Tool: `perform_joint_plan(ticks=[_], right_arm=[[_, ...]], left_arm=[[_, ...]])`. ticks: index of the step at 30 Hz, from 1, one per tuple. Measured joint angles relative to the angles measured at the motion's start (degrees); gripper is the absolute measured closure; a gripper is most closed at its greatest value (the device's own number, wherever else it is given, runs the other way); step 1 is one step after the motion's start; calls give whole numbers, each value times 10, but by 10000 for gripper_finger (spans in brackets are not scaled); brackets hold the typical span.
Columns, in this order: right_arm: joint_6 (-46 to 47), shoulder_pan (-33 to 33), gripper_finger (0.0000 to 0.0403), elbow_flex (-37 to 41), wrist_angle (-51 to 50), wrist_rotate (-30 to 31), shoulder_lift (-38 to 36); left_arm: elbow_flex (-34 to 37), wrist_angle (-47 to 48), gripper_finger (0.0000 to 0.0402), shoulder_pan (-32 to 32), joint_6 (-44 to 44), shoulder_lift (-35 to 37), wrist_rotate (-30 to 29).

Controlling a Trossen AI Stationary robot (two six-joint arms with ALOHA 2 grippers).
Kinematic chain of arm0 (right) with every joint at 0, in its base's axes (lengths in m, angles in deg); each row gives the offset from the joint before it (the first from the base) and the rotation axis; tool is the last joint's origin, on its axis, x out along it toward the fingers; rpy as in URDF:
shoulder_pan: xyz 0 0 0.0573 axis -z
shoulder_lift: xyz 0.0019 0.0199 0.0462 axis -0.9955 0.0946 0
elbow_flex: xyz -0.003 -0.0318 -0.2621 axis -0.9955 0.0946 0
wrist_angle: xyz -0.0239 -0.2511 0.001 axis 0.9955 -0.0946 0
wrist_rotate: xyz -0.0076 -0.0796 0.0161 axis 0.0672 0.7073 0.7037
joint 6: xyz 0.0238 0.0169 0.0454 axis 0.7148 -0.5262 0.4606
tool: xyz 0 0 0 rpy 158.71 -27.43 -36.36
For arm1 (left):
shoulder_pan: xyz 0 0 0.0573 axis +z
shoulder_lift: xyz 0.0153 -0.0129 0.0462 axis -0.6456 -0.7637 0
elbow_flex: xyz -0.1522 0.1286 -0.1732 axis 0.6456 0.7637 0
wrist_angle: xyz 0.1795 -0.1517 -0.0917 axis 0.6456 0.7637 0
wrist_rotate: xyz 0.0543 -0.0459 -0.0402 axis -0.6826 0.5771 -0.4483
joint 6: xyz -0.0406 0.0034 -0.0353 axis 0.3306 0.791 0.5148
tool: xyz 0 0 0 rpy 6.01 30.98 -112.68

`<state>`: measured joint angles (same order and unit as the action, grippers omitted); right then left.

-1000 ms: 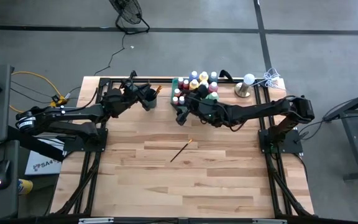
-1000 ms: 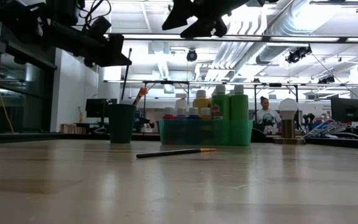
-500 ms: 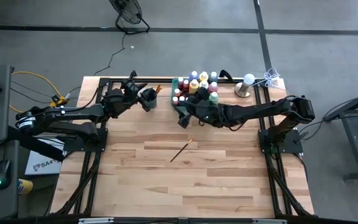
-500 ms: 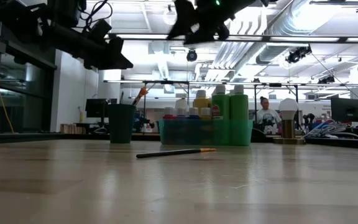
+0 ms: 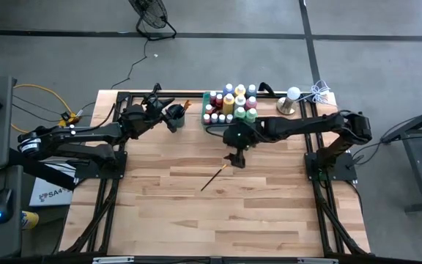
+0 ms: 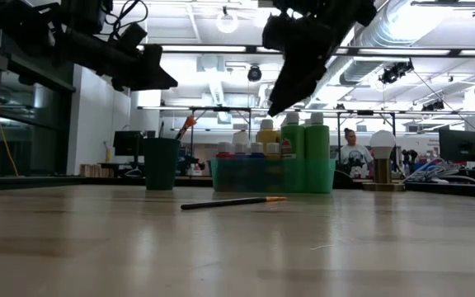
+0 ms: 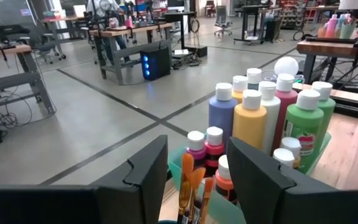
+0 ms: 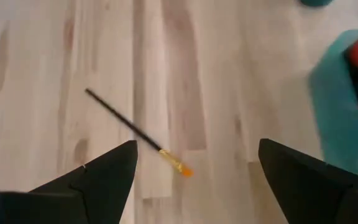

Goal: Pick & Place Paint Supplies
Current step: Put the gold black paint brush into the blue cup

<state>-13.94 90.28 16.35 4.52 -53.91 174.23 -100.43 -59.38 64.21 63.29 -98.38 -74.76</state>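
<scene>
Since the earlier frame, the right gripper (image 5: 237,160) was swung from the tray (image 5: 206,99) to above the paintbrush (image 5: 213,177), jaws wide, empty. The left gripper (image 5: 168,115) was held over the cup (image 6: 161,163), jaws part-open, empty.

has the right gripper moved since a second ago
Yes. The right gripper swung away from the green tray toward the loose paintbrush on the table, jaws open.

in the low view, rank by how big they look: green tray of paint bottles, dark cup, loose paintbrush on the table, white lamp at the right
1. Green tray of paint bottles, widest and bulkiest.
2. Dark cup.
3. White lamp, though it stands farther back.
4. Loose paintbrush, smallest: long but very thin, though nearer the camera.
</scene>
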Motion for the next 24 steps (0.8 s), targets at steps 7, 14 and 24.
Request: perform_joint_plan(ticks=[7, 14, 24], right_arm=[[-43, -2, 74, -16, -43, -50, 71], [-153, -19, 74, -90, -143, -7, 177], [-275, -36, 108, -101, -128, 42, 229]], left_arm=[[0, 0, 238, 0, 0, 0, 0], [0, 0, 238, 0, -2, 0, 0], [0, 9, 238, 0, -5, 0, 0]])
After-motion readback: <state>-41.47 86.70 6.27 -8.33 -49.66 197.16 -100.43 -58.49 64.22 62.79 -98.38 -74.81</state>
